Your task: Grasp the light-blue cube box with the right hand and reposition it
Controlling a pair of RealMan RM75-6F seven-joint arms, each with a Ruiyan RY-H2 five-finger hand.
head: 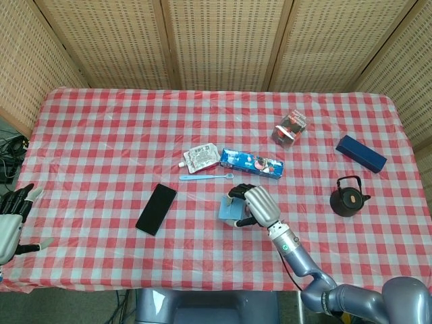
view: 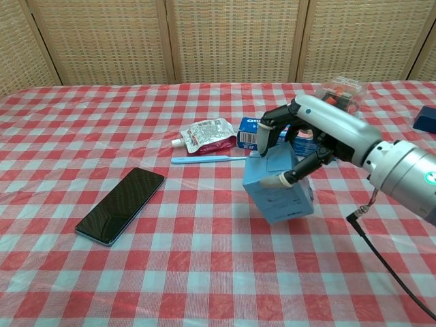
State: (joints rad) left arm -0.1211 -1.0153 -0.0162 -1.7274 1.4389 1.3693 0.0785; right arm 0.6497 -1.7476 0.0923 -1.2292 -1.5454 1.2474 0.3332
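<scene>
The right hand (view: 300, 146) grips the tilted box (view: 279, 184) with fingers wrapped over it, near the Oreo box, so repositioning seems underway; next it likely needs setting flat on the tabletop (view: 204, 272) and releasing.

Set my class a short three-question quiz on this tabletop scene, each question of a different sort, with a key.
1. True or false: the right hand holds the light-blue cube box.
2. Which lies nearest the toothbrush? A kettle B pouch C dark blue case
3. Fill in: the black ___ lies flat on the checked cloth.
Key: 1 true; 2 B; 3 phone
</scene>
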